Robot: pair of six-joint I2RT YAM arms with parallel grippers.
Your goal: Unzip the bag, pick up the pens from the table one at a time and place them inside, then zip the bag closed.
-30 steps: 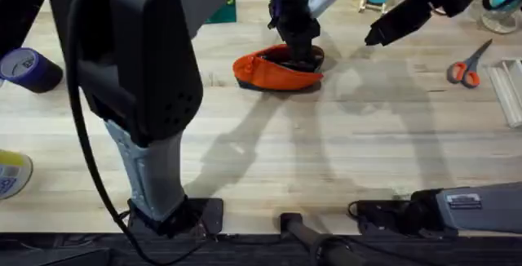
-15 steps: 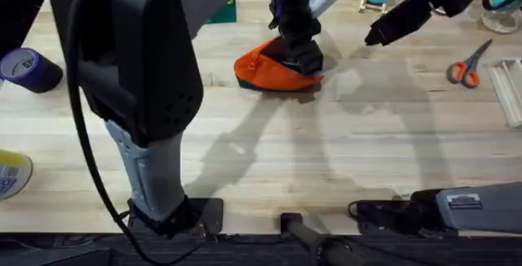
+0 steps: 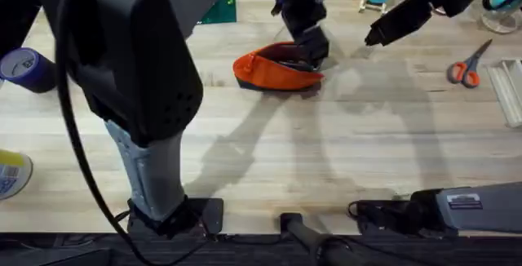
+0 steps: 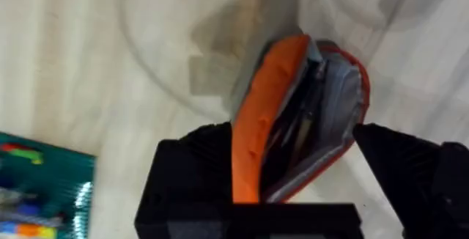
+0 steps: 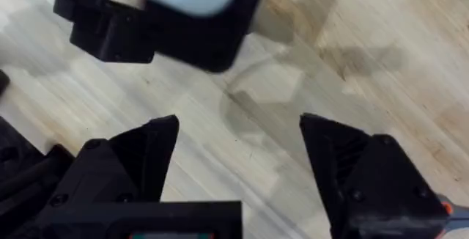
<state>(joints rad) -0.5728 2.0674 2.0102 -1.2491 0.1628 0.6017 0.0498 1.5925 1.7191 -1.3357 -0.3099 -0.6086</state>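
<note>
The orange bag (image 3: pixel 273 68) lies on the table (image 3: pixel 269 160) at the middle back, its zipper open. In the left wrist view the bag (image 4: pixel 264 122) gapes, showing grey lining and dark slender shapes inside that look like the pens (image 4: pixel 293 125). My left gripper (image 3: pixel 310 44) hovers just over the bag's right end, open, with its fingers (image 4: pixel 187 158) to either side of the mouth. My right gripper (image 3: pixel 382 26) hangs farther right and back, open and holding nothing (image 5: pixel 242 133).
Orange-handled scissors (image 3: pixel 466 70) lie at the right, with a clear box (image 3: pixel 510 90) at the edge beyond them. A purple cylinder and a yellow-and-white canister (image 3: pixel 10 172) sit at the left. A green plate with small coloured pieces on it is behind the bag.
My left gripper has lifted off the bag's right end and drawn back a little. The bag's mouth has sprung open again. The right arm has stayed put.
</note>
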